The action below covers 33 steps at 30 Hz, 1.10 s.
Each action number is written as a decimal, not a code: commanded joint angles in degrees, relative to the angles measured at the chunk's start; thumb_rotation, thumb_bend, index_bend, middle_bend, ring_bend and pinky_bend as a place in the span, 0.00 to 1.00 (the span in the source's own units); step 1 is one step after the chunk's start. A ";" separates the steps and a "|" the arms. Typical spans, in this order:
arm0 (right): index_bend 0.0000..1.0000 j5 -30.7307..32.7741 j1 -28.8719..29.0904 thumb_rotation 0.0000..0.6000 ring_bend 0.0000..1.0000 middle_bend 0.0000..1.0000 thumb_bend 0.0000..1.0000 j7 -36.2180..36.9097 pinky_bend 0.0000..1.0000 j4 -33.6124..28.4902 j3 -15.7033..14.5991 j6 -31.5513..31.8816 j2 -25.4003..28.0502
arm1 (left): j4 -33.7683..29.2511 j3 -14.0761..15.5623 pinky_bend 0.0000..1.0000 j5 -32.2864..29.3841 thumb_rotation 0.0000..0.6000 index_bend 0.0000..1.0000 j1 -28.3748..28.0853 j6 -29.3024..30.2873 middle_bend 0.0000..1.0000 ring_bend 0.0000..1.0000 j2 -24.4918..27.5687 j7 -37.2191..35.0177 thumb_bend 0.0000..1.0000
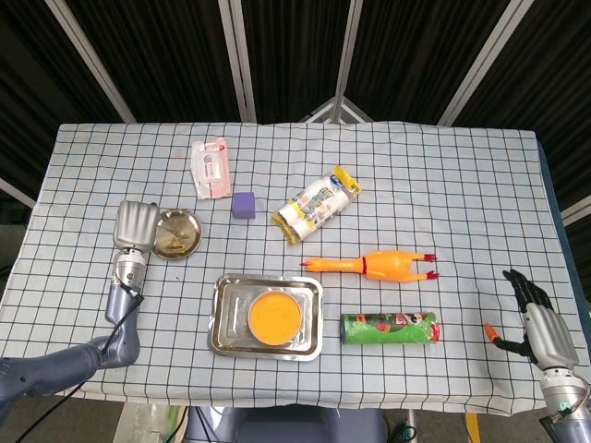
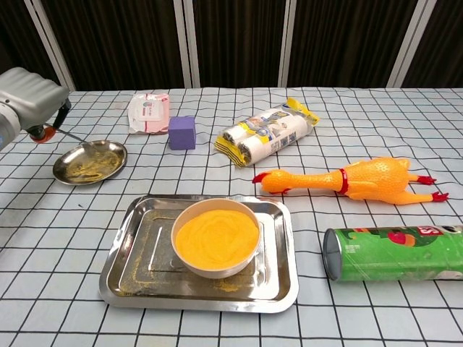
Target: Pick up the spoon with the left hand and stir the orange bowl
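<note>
while the left robot hand (image 2: pixel 27 92) holds the spoon (image 2: pixel 72 137) over the dish (image 2: pixel 90 161) near the table's left edge, the orange bowl (image 2: pixel 215 237) sits in the tray (image 2: pixel 130 256). the right robot hand (image 1: pixel 537 325) hangs spread and empty off the right edge.

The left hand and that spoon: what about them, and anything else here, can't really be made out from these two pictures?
- Spoon: in the chest view only a thin handle shows; the left hand covers its upper end. In the head view it shows only faintly over the dish.
- Left hand: cut off by the chest view's left edge; the head view shows only its back, so its fingers stay hidden.
- Right hand: seen only near the head view's corner; absent from the chest view.
- Green can: its far end is cut off by the chest view's right edge.
</note>
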 commanded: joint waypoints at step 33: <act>0.00 0.67 0.13 1.00 0.00 0.00 0.37 -0.66 0.00 -0.96 -0.07 -0.59 0.31 | -1.73 -2.87 0.78 9.01 1.00 0.22 7.08 -0.35 0.67 0.69 2.11 -8.92 0.26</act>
